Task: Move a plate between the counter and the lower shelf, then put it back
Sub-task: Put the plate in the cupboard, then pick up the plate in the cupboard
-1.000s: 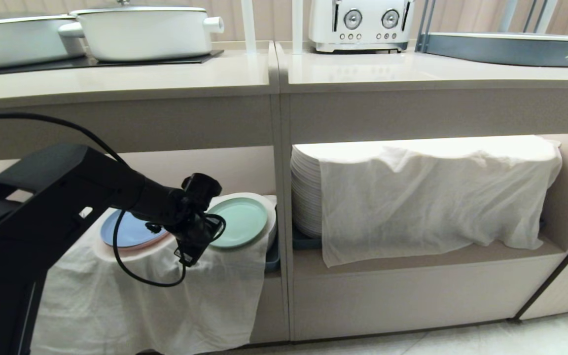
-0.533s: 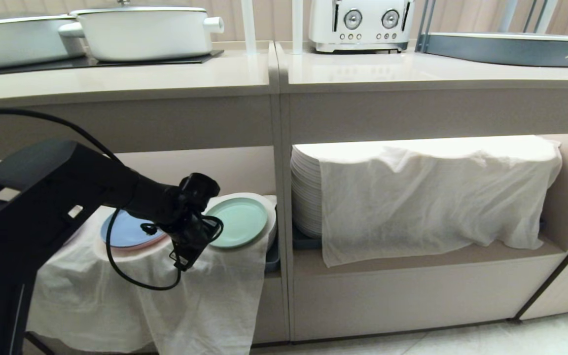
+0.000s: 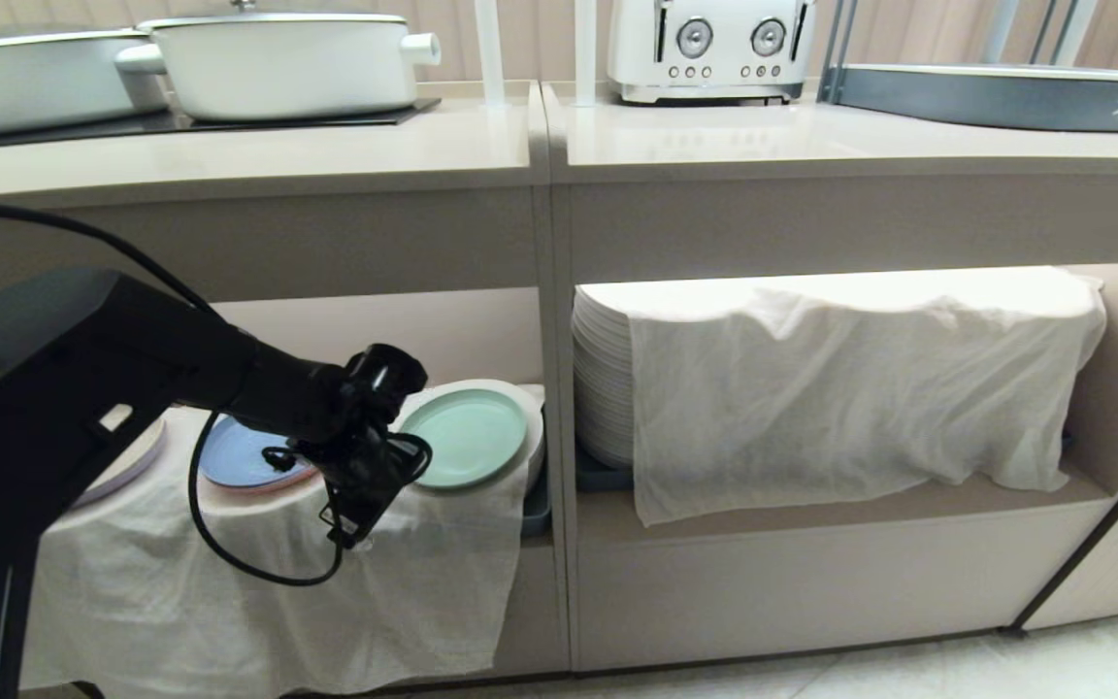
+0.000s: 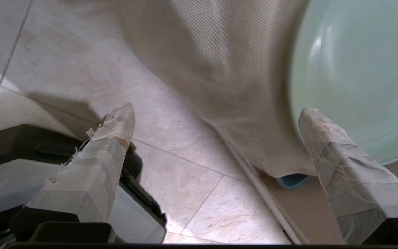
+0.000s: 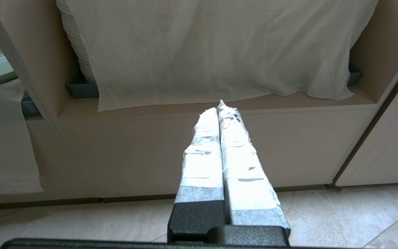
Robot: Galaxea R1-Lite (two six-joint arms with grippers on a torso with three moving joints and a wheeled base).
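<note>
Evidently the plate lay on top of a cloth-draped stack in the left compartment of the lower shelf, flat and free of any grip. My left gripper hung just in front of that stack, at the plate's near edge, with its two taped fingers spread wide apart and nothing between them. In the left wrist view one fingertip stood across the plate's mint-green rim; I could not tell whether it touched. The other finger pointed out over the floor tiles, and the white cloth hung down between.

My right gripper was parked low in front of the right compartment, its fingers pressed together and empty, aimed at the bigger draped plate stack.

The counter above carried pots and a toaster but no plate that I could see. A blue plate sat beside the green one on the neighbouring stack.

I judged that the plate was at its shelf end of the trip and unheld. Whether that meant the first leg was finished or the whole round was done, I could not settle from this alone. If a leg remained, it was to grasp the rim and lift the plate to the counter.
</note>
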